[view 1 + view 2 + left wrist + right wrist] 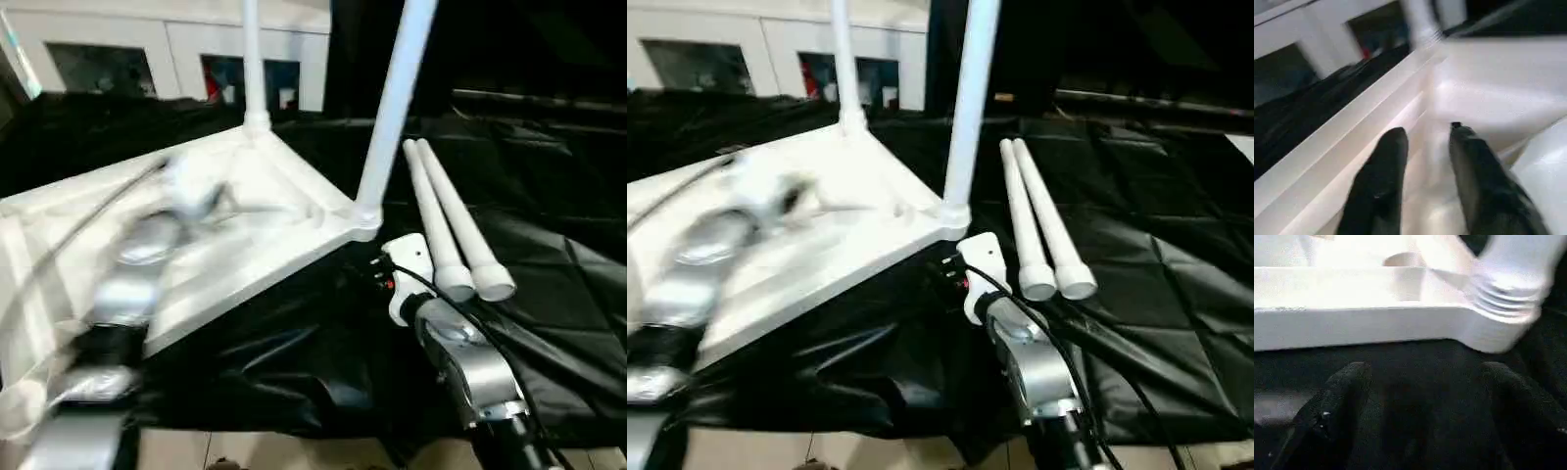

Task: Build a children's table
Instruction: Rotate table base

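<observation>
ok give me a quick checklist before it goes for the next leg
1. Two legs standing in corner sockets: near one, far one: ok.
2. Two loose legs lying side by side on the black sheet: ok.
3. Table top lying underside up: ok.
4. Right gripper open and empty: ok.
5. Left gripper holding nothing, fingers apart over the top: ok.
6. Standing legs fully seated: cannot tell.

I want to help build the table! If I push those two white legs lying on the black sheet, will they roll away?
Probably yes. The two loose legs are round tubes lying flat on the black sheet, so a sideways push would likely roll them. They taper, so they might curve rather than roll straight. The sheet looks wrinkled, which may stop them soon.
</observation>
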Controlling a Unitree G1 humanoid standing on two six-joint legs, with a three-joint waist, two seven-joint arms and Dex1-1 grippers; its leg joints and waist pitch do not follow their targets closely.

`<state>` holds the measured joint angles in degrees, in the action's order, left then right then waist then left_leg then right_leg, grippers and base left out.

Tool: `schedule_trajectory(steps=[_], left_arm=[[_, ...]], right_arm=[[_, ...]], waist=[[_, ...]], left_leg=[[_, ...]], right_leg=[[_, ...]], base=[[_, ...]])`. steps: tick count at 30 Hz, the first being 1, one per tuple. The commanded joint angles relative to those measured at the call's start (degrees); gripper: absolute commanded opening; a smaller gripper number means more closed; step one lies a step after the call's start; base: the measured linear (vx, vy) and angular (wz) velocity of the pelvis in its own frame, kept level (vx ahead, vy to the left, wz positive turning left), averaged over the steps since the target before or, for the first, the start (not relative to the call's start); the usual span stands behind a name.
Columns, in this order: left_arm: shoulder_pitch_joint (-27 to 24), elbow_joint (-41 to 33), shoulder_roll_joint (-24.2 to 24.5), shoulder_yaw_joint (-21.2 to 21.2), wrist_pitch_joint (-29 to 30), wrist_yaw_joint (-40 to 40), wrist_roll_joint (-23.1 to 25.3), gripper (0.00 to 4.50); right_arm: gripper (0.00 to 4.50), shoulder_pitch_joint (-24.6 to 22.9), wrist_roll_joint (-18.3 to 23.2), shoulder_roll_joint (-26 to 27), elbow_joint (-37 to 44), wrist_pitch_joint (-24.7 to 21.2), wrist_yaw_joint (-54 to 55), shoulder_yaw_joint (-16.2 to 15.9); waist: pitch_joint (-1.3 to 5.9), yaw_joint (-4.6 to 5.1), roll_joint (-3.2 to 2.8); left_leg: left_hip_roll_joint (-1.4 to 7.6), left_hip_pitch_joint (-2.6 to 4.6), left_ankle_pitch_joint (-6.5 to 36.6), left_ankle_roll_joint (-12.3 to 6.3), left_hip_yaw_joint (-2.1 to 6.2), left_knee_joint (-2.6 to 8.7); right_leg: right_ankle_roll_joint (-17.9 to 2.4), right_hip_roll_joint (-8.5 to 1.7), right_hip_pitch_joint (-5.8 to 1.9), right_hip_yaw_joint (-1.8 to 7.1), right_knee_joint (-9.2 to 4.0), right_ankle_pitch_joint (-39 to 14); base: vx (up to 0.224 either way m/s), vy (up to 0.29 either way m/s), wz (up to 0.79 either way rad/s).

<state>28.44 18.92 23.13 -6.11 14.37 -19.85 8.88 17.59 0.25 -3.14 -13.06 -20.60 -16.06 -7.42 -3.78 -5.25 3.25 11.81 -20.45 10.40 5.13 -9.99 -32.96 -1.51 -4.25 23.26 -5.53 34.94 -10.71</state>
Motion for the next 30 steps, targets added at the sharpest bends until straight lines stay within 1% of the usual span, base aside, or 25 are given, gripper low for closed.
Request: schedule_trajectory(steps=[1, 2, 3, 4, 5, 6, 7, 9, 10, 11, 12, 13, 15, 17, 19, 20, 21, 22, 23, 24, 25, 26, 27, 28, 30], left_arm=[[-3.03, -6.43, 2.09, -1.26, 4.32, -0.71, 2.87, 1.9], [-5.43, -9.35, 3.79, -2.15, 6.46, -0.85, 4.17, 2.03], [-7.08, -11.36, 4.86, -3.01, 7.79, -0.59, 5.24, 2.03], [-9.03, -13.98, 6.31, -3.68, 9.7, -0.03, 6.31, 2.1], [-9.46, -14.59, 6.63, -3.81, 10.16, 0.12, 6.51, 2.23], [-10.37, -15.91, 7.33, -4.07, 11.18, 0.47, 6.97, 2.23], [-12.23, -18.18, 9.15, -4.55, 13.29, 1.9, 9.07, 2.33], [-12.86, -18.62, 9.96, -4.69, 13.81, 2.46, 10.24, 2.42], [-13.53, -18.45, 10.98, -4.75, 14.22, 2.94, 11.49, 2.51], [-14.03, -18.2, 11.77, -4.76, 14.39, 3.13, 12.26, 2.67], [-14.63, -18.25, 12.49, -4.57, 14.83, 2.92, 12.48, 2.76], [-15.36, -16.85, 12.86, -3.63, 15.2, -0.98, 9.11, 2.81], [-15.67, -16.95, 12.82, -3.29, 15.9, -2.39, 8.0, 2.81], [-15.55, -15.56, 12.6, -1.43, 15.38, -5.41, 6.51, 2.81], [-14.94, -12.96, 12.53, 1.47, 15.51, -9.31, 5.78, 2.49], [-14.94, -12.96, 12.53, 1.47, 15.51, -9.31, 5.78, 2.46], [-14.85, -12.13, 12.92, 2.81, 15.49, -10.94, 6.01, 2.46], [-14.31, -10.22, 14.21, 5.23, 15.67, -13.73, 7.04, 2.28], [-14.2, -10.05, 14.42, 5.48, 15.83, -14.26, 7.03, 2.13], [-14.03, -9.93, 15.3, 6.35, 16.05, -16.13, 6.75, 2.13], [-13.97, -10.3, 16.03, 6.92, 16.2, -18.06, 6.07, 2.03], [-13.91, -11.42, 16.48, 7.22, 16.76, -20.83, 4.08, 1.99], [-13.9, -11.9, 16.61, 7.28, 16.96, -21.84, 3.24, 1.88], [-13.94, -14.07, 17.17, 7.81, 17.76, -25.93, 0.24, 1.88], [-14.29, -17.37, 18.22, 9.09, 17.48, -32.58, -3.94, 1.57]], right_arm=[[3.89, 2.56, -0.15, 0.45, -3.65, 0.82, 0.57, 0.03], [3.89, 4.1, 0.02, 0.94, -5.73, 1.25, 0.82, 0.16], [3.89, 5.34, 0.14, 1.26, -7.27, 1.55, 1.0, 0.28], [3.89, 6.79, 0.29, 1.53, -8.98, 1.91, 1.06, 0.43], [3.89, 7.11, 0.32, 1.57, -9.35, 1.98, 1.07, 0.46], [3.89, 7.79, 0.37, 1.68, -10.15, 2.16, 1.09, 0.52], [3.89, 9.45, 0.32, 1.95, -12.34, 2.79, 1.19, 0.66], [3.89, 10.15, 0.24, 2.09, -13.33, 3.13, 1.24, 0.71], [3.89, 11.19, 0.12, 2.29, -14.82, 3.58, 1.36, 0.92], [3.89, 11.95, 0.04, 2.44, -15.9, 3.9, 1.46, 1.07], [3.89, 12.77, 0.0, 2.58, -17.2, 4.36, 1.55, 1.24], [3.89, 14.16, 0.0, 2.86, -19.47, 4.98, 1.84, 1.5], [3.89, 14.78, 0.05, 2.96, -20.65, 5.45, 1.95, 1.59], [3.89, 15.78, -0.08, 3.15, -22.86, 6.3, 1.87, 1.47], [3.89, 16.52, -0.27, 3.35, -24.8, 7.08, 1.62, 1.28], [3.89, 16.52, -0.27, 3.35, -24.8, 7.08, 1.62, 1.28], [3.89, 16.75, -0.34, 3.41, -25.4, 7.33, 1.55, 1.21], [3.89, 17.74, -0.47, 3.47, -27.49, 8.4, 1.55, 1.19], [3.89, 17.85, -0.47, 3.47, -27.69, 8.49, 1.54, 1.21], [3.89, 18.33, -0.45, 3.43, -28.56, 9.04, 1.41, 1.25], [3.89, 18.69, -0.36, 3.38, -29.16, 9.43, 1.21, 1.32], [3.89, 19.16, -0.29, 3.31, -29.94, 9.87, 1.0, 1.44], [3.89, 19.35, -0.26, 3.29, -30.26, 10.05, 0.93, 1.49], [3.89, 19.9, -0.25, 3.19, -31.22, 10.63, 0.34, 1.47], [3.89, 20.54, -0.3, 3.03, -32.38, 11.29, -0.52, 1.33]], waist=[[3.22, 0.1, -0.95], [3.06, 0.29, -1.0], [2.92, 0.36, -0.54], [2.92, 0.5, -0.33], [2.77, 0.6, -0.34], [2.82, 0.35, -0.44], [2.67, 0.3, -0.04], [2.58, 0.21, -0.05], [2.49, 0.02, -0.23], [2.49, 0.08, -0.22], [2.45, 0.27, -0.04], [2.43, 0.32, 0.01], [2.44, 0.24, -0.04], [2.45, 0.23, -0.09], [2.66, 0.12, -0.3], [2.65, 0.14, -0.22], [2.57, 0.18, -0.12], [2.72, 0.23, -0.55], [2.68, 0.18, -0.64], [2.73, 0.08, -0.99], [2.73, 0.15, -0.86], [2.89, 0.09, -1.08], [2.94, 0.15, -0.89], [3.08, 0.02, -1.03], [3.18, 0.03, -0.89]], left_leg=[[2.19, 0.63, 11.4, 0.11, 0.71, 4.44], [2.16, 0.53, 11.22, 0.24, 0.76, 4.54], [2.16, 0.54, 10.96, 0.52, 0.67, 4.47], [2.17, 0.6, 10.85, 0.59, 0.66, 4.55], [2.01, 0.57, 10.63, 0.58, 0.61, 4.54], [1.99, 0.85, 10.12, 0.85, 0.48, 4.35], [1.93, 0.78, 9.97, 0.72, 0.43, 4.41], [1.83, 0.76, 10.43, 0.71, 0.47, 4.47], [1.81, 0.83, 10.62, 0.92, 0.5, 4.49], [1.84, 0.79, 11.14, 1.12, 0.55, 4.55], [1.7, 0.57, 12.02, 1.36, 0.68, 4.69], [1.73, 0.72, 12.6, 1.49, 0.66, 4.62], [1.66, 0.83, 12.79, 1.74, 0.64, 4.59], [1.63, 0.85, 12.78, 1.8, 0.6, 4.58], [1.62, 0.87, 12.43, 1.98, 0.64, 4.54], [1.58, 0.88, 12.24, 1.91, 0.6, 4.52], [1.59, 0.86, 12.29, 1.84, 0.64, 4.59], [1.57, 0.96, 12.72, 2.04, 0.61, 4.53], [1.54, 0.97, 12.88, 2.04, 0.65, 4.54], [1.55, 1.01, 13.15, 2.21, 0.71, 4.56], [1.58, 1.08, 13.31, 2.29, 0.68, 4.57], [1.62, 1.14, 13.27, 2.45, 0.69, 4.5], [1.62, 1.05, 12.52, 2.57, 0.67, 4.48], [1.62, 1.12, 11.57, 2.82, 0.6, 4.36], [1.61, 1.1, 10.29, 2.69, 0.47, 4.29]], right_leg=[[-8.58, -4.24, -2.41, 3.6, -3.74, -10.71], [-8.77, -4.12, -2.47, 3.63, -3.73, -9.95], [-9.14, -4.18, -2.43, 3.65, -3.43, -8.6], [-9.32, -4.19, -2.53, 3.64, -3.31, -8.37], [-9.17, -4.0, -2.48, 3.69, -3.47, -8.39], [-9.18, -4.05, -2.38, 3.79, -3.31, -6.96], [-9.26, -3.94, -2.4, 3.77, -3.29, -6.38], [-9.07, -3.96, -2.45, 3.79, -3.39, -7.18], [-8.8, -3.98, -2.42, 3.84, -3.48, -7.51], [-8.74, -3.99, -2.4, 3.81, -3.44, -7.81], [-8.37, -3.98, -2.66, 3.77, -3.57, -9.44], [-8.37, -4.16, -2.44, 3.87, -3.67, -10.26], [-8.75, -4.24, -2.29, 3.92, -3.68, -10.93], [-8.97, -4.08, -2.2, 3.93, -3.62, -10.25], [-9.49, -4.13, -2.34, 3.94, -3.43, -9.05], [-9.52, -4.07, -2.34, 3.91, -3.5, -8.55], [-9.56, -4.04, -2.41, 3.9, -3.43, -8.34], [-9.77, -4.07, -2.39, 3.9, -3.4, -8.11], [-9.86, -4.11, -2.4, 3.91, -3.43, -8.31], [-10.01, -4.19, -2.55, 3.94, -3.38, -8.58], [-10.29, -4.2, -2.5, 3.94, -3.39, -8.6], [-10.54, -4.24, -2.57, 3.94, -3.29, -8.24], [-11.02, -4.24, -2.7, 3.94, -3.14, -7.17], [-11.78, -4.38, -2.72, 3.94, -2.86, -5.79], [-12.58, -4.18, -2.78, 3.89, -2.54, -3.4]], base=[[0.0, 0.0, 0.0], [0.0, 0.0, 0.0], [0.0, 0.0, 0.0], [0.0, 0.0, 0.0], [0.0, 0.0, 0.0], [0.0, 0.0, 0.0], [0.0, 0.0, 0.0], [0.0, 0.0, 0.0], [0.0, 0.0, 0.0], [0.0, 0.0, 0.0], [0.0, 0.0, 0.0], [0.0, 0.0, 0.0], [0.0, 0.0, 0.0], [0.0, 0.0, 0.0], [0.0, 0.0, 0.0], [0.0, 0.0, 0.0], [0.0, 0.0, 0.0], [0.0, 0.0, 0.0], [0.0, 0.0, 0.0], [0.0, 0.0, 0.0], [0.0, 0.0, 0.0], [0.0, 0.0, 0.0], [0.0, 0.0, 0.0], [0.0, 0.0, 0.0], [0.0, 0.0, 0.0]])
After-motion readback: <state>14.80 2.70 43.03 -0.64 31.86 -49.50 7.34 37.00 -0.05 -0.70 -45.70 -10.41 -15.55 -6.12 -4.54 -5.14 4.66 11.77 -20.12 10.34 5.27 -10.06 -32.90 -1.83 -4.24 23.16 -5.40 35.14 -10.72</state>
